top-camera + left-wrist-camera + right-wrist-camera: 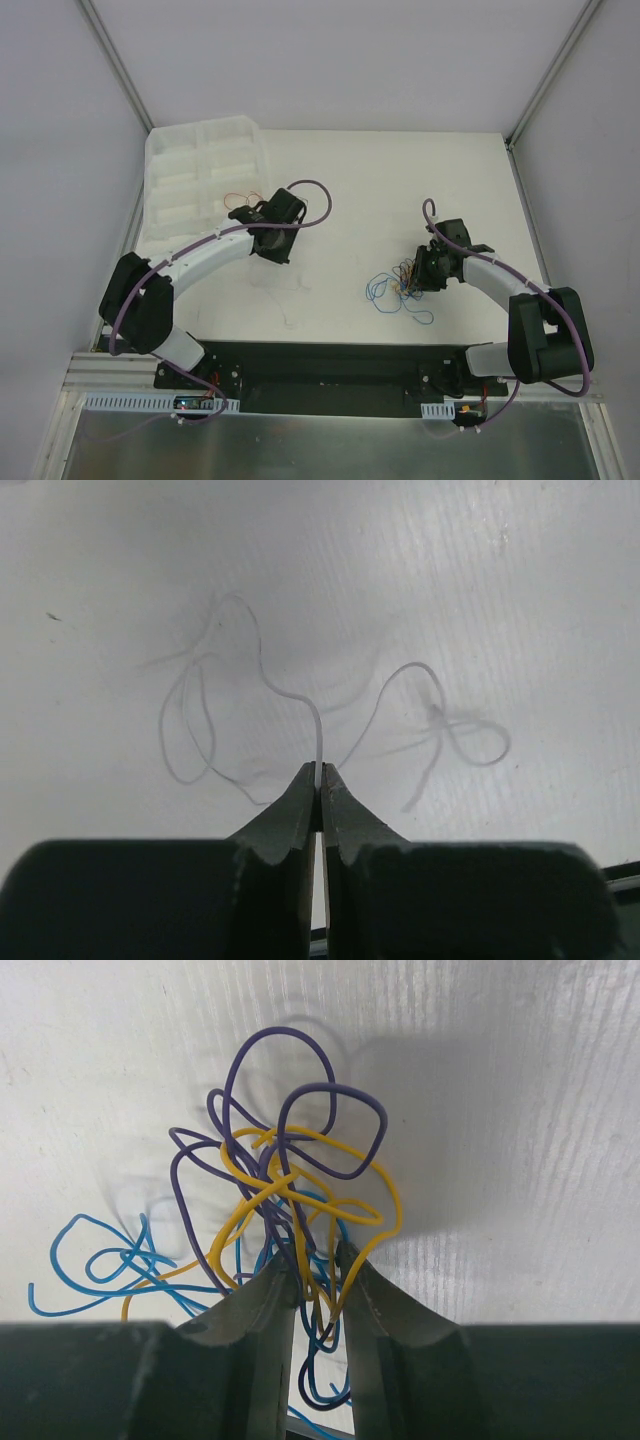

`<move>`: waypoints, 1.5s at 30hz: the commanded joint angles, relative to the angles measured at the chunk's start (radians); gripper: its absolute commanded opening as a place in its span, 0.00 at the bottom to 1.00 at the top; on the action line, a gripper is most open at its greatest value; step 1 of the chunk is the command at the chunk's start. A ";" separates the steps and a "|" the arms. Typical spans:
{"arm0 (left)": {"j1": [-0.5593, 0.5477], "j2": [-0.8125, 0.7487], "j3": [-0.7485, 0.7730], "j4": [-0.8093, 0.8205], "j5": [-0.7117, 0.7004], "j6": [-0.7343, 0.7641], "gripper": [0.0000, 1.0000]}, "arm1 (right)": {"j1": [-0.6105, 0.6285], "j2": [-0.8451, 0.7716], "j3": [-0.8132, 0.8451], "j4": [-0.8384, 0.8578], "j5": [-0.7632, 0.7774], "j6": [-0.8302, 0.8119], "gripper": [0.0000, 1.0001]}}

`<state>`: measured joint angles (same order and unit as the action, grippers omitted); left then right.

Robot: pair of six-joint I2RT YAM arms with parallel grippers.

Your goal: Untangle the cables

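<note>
You're pinching a thin white wire (pixel 319 742) with the left jaws, right jaws clamping the tangled purple, yellow and blue wires (pixel 283 1192).

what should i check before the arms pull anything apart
1. Left gripper shut on the white wire: ok, the wire runs out from between the closed tips.
2. Right gripper holding the bundle: ok, strands pass between its fingers.
3. Right gripper on a single strand: not ok, purple, yellow and blue all sit in the gap.
4. White wire free of the bundle: ok, no coloured strand crosses it and the two lie apart in the top view.
5. Bundle loosened: not ok, the purple and yellow loops are interlocked.
6. White wire free of its own knots: cannot tell, its loops cross each other.
</note>
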<state>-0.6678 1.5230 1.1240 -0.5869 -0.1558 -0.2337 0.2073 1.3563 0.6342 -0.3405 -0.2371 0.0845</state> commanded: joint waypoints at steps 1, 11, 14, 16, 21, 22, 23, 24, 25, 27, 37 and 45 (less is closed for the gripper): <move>0.011 -0.007 -0.053 0.007 0.119 0.085 0.04 | 0.007 0.029 0.001 -0.026 0.012 -0.023 0.27; 0.011 -0.133 -0.127 0.004 0.078 -0.065 0.69 | 0.007 0.032 0.002 -0.029 0.015 -0.022 0.28; 0.013 -0.170 -0.174 -0.023 0.036 -0.200 0.87 | 0.010 0.030 0.002 -0.029 0.015 -0.022 0.28; 0.019 -0.193 -0.191 -0.082 0.015 -0.342 0.92 | 0.010 0.032 0.002 -0.029 0.015 -0.022 0.28; 0.095 -0.228 -0.276 -0.168 0.125 -0.760 0.88 | 0.009 0.030 0.002 -0.029 0.015 -0.022 0.28; 0.111 -0.228 -0.295 -0.166 0.154 -0.815 0.86 | 0.009 0.033 0.002 -0.029 0.015 -0.022 0.28; 0.126 -0.231 -0.309 -0.159 0.188 -0.851 0.81 | 0.009 0.032 0.002 -0.028 0.015 -0.022 0.28; 0.137 -0.231 -0.309 -0.156 0.206 -0.868 0.78 | 0.009 0.032 0.004 -0.029 0.016 -0.023 0.28; 0.148 -0.233 -0.305 -0.157 0.213 -0.881 0.75 | 0.009 0.032 0.002 -0.028 0.015 -0.022 0.27; 0.163 -0.251 -0.300 -0.151 0.216 -0.927 0.72 | 0.010 0.030 0.002 -0.029 0.015 -0.023 0.28; 0.249 -0.196 -0.409 0.074 0.285 -1.024 0.83 | 0.011 0.030 0.002 -0.028 0.013 -0.023 0.28; 0.255 -0.078 -0.394 0.220 0.240 -0.926 0.74 | 0.012 0.032 0.002 -0.028 0.012 -0.025 0.27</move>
<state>-0.4236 1.3907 0.7055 -0.4297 0.1028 -1.2060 0.2100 1.3628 0.6376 -0.3393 -0.2443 0.0841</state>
